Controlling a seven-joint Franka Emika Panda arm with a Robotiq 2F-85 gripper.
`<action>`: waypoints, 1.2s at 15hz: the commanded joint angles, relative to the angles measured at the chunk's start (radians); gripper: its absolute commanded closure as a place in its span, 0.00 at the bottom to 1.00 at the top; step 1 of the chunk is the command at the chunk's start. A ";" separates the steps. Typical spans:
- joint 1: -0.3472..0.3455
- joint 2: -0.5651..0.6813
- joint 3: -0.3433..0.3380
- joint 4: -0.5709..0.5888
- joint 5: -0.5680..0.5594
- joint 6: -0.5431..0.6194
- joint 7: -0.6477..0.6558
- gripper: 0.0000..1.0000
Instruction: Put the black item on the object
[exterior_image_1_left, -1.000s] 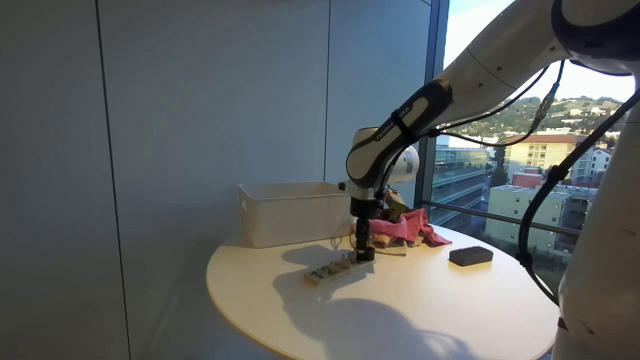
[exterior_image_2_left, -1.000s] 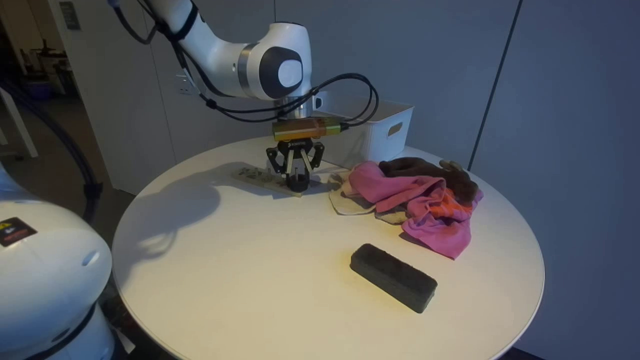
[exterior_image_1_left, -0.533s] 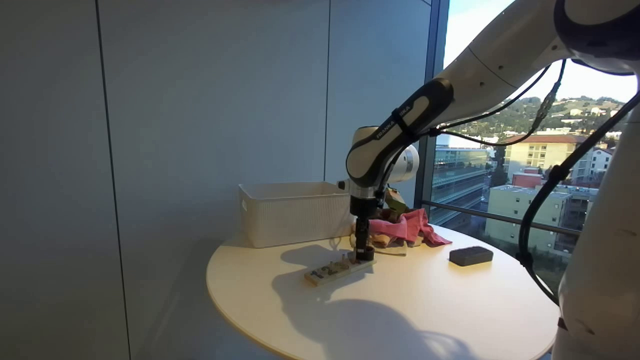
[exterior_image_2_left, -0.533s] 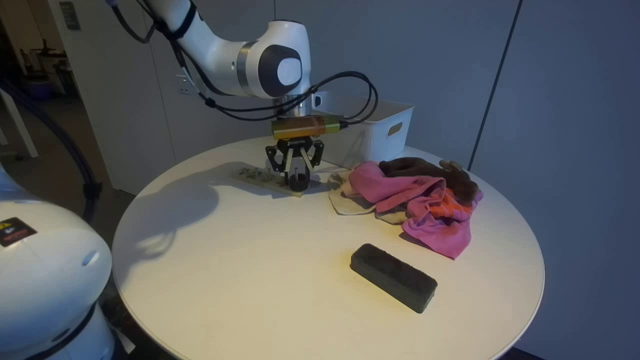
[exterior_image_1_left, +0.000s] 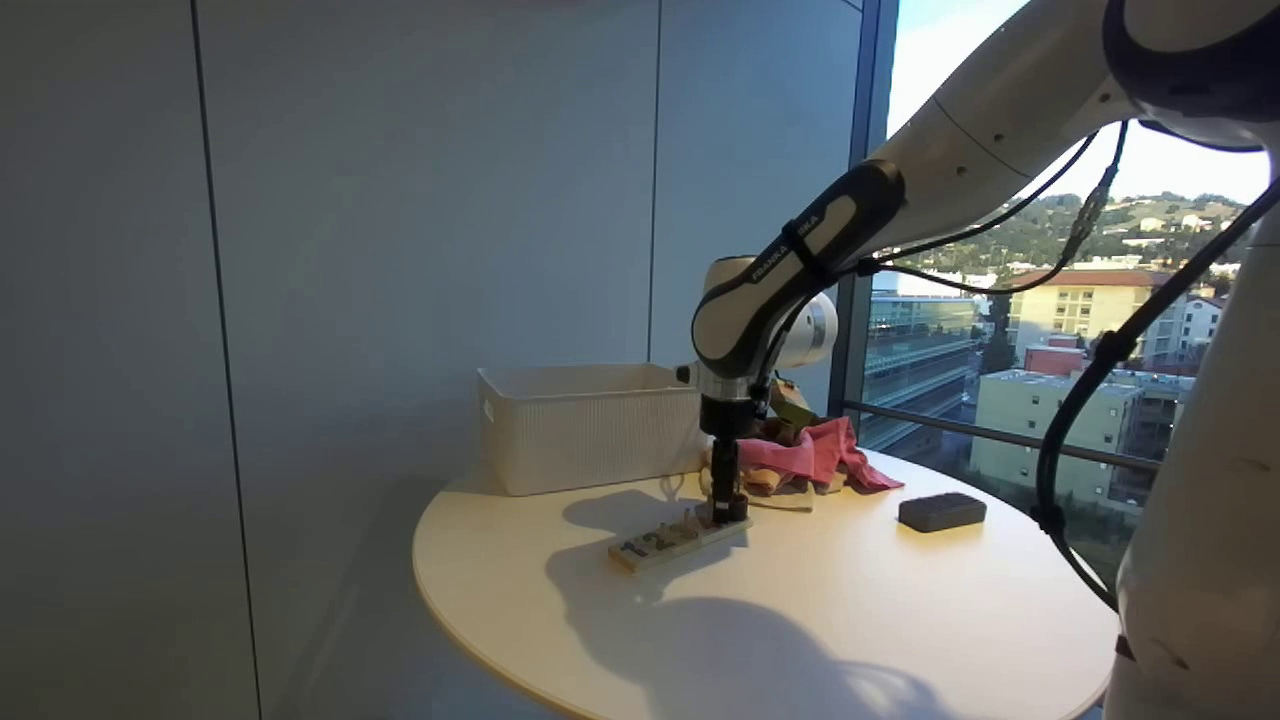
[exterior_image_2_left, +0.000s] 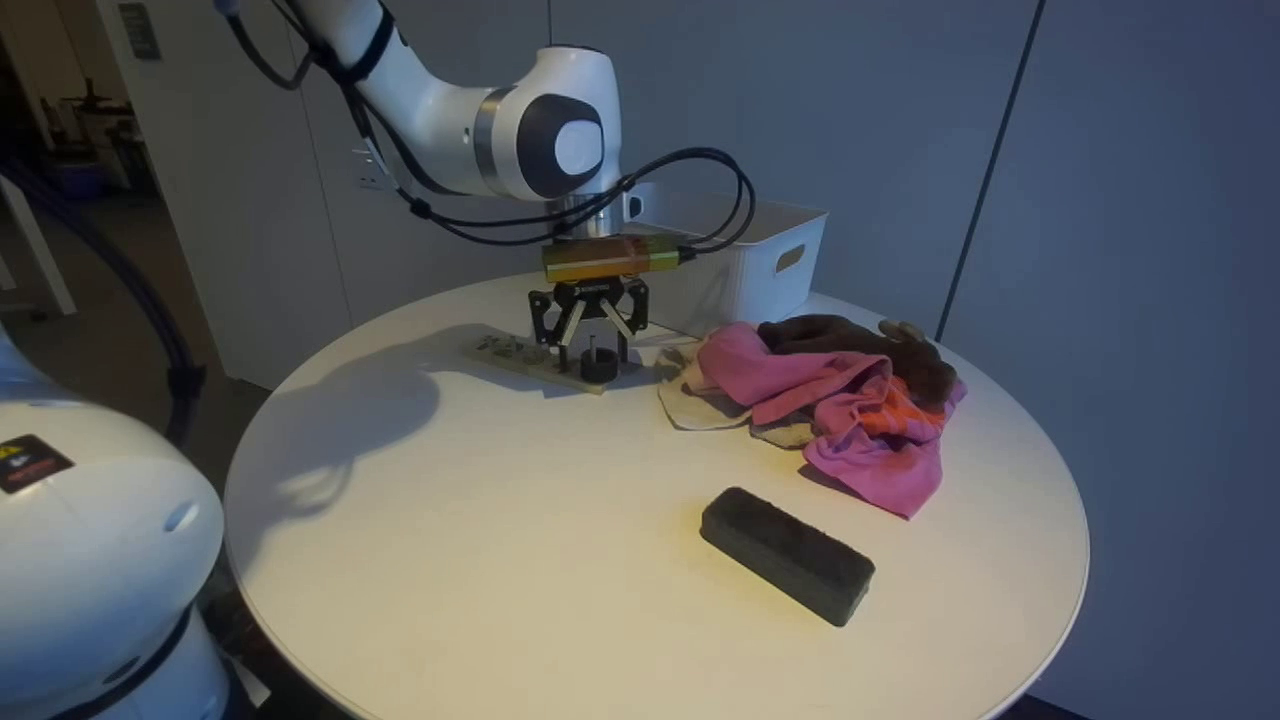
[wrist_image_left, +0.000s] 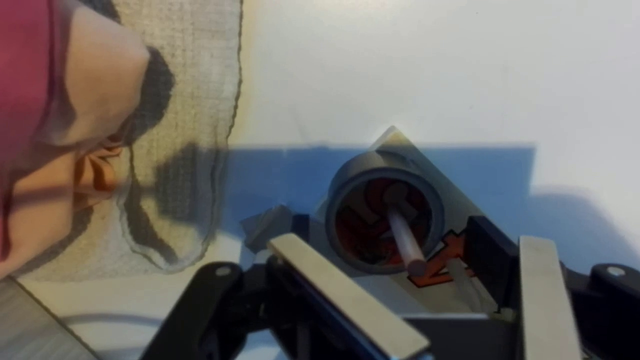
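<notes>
The black item, a short dark ring, stands on the end of the object, a pale board with numbers and upright pegs. In the wrist view the black ring encircles a wooden peg, with red print on the board visible inside it. My gripper is open, low over that end of the board, its fingers standing apart on either side of the ring. A gap shows between the ring and the right finger in the wrist view. Nothing is held.
A white basket stands behind the board. Beside it lies a heap of pink and brown cloths, a beige edge of which comes close to the gripper. A black rectangular block rests nearer the round table's edge.
My gripper's fingers have spread apart from around the black ring. The ring stays in its place on the board, and the arm has barely shifted.
</notes>
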 joint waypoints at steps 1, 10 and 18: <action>-0.022 -0.015 0.021 -0.018 -0.041 0.027 0.057 0.04; -0.030 -0.355 0.037 -0.243 -0.198 0.054 0.225 0.00; -0.017 -0.526 -0.011 -0.339 -0.190 0.034 0.212 0.00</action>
